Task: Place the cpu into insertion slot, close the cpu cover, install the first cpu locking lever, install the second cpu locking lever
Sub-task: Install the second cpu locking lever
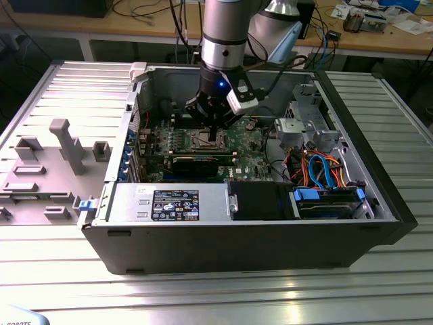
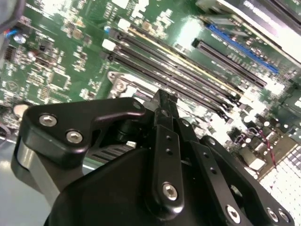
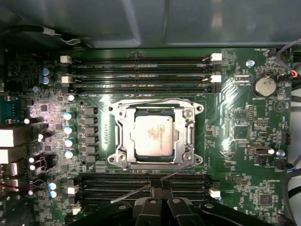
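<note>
In the first wrist view the silvery cpu [image 3: 154, 135] lies flat in the insertion slot [image 3: 197, 109] at the middle of the green board. The cpu cover [image 3: 123, 136] is folded down around it as a metal frame. One wire locking lever [image 3: 150, 100] lies along the socket's far edge. A second lever [image 3: 136, 193] sticks out slanted over the near memory slots and crosses right at my gripper [image 3: 158, 184]. The black fingers [image 2: 162, 117] are pressed together. In the exterior view the gripper [image 1: 214, 137] hangs just over the socket [image 1: 203, 140] inside the open computer case.
Rows of narrow memory slots [image 3: 141, 70] flank the socket on two sides. A long black card [image 1: 196, 162] lies in front of the socket, a power supply [image 1: 169, 203] nearer still. A drive cage [image 1: 304, 128] and coloured cables [image 1: 325, 169] fill the exterior view's right.
</note>
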`<state>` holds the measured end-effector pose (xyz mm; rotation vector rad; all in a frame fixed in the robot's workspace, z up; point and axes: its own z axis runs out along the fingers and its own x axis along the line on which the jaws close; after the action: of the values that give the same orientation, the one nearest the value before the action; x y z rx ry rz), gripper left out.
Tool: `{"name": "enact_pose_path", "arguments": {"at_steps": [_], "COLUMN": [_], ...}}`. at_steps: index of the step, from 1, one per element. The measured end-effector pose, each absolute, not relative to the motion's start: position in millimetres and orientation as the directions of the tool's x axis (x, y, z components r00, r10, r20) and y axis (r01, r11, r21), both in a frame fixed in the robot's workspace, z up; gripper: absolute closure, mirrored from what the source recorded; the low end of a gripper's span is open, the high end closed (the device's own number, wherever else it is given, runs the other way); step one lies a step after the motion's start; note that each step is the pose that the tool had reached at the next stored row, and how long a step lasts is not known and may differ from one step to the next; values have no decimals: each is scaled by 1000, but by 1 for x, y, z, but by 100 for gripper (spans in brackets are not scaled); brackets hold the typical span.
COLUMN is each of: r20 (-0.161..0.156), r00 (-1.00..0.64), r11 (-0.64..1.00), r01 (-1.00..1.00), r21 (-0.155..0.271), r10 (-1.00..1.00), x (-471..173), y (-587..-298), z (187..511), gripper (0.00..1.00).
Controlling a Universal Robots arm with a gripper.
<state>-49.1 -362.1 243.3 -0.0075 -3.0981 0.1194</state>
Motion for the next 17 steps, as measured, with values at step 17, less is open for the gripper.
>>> {"name": "enact_pose_path", "arguments": {"at_steps": [17], "r20": [41], "r00": [-999], "r11": [997], "r01": [-16], "r21": [-69], "r10": [-13], "x": [-70], "y": [-375], "z": [242], "gripper": [89]}}
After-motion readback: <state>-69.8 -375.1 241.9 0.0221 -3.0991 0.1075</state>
